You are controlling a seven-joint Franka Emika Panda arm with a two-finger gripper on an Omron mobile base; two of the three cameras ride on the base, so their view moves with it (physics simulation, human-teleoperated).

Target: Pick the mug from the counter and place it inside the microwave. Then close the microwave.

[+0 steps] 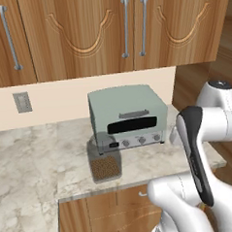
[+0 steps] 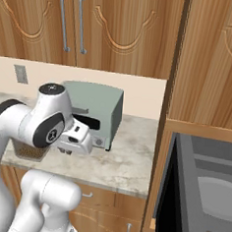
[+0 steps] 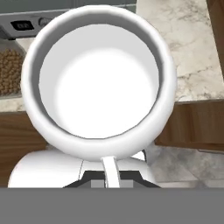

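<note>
The mug (image 3: 100, 87) is a white cup seen from above in the hand view, with its open mouth facing the camera. Its thin handle runs down between the fingertips of my gripper (image 3: 109, 180), which is shut on it. The mug hangs in the air over the front edge of the counter (image 3: 197, 57), with cabinet fronts and floor beneath it. In the right base view my hand (image 2: 76, 136) is in front of the toaster oven. The microwave (image 2: 208, 189) is at the lower right, and its dark door (image 2: 173, 191) stands open toward me.
A pale green toaster oven (image 1: 127, 116) stands at the back of the counter (image 1: 28, 157). A glass jar of brown bits (image 1: 104, 160) is just in front of its left corner. Wooden wall cabinets hang above. A tall wooden panel (image 2: 167, 117) separates the counter from the microwave.
</note>
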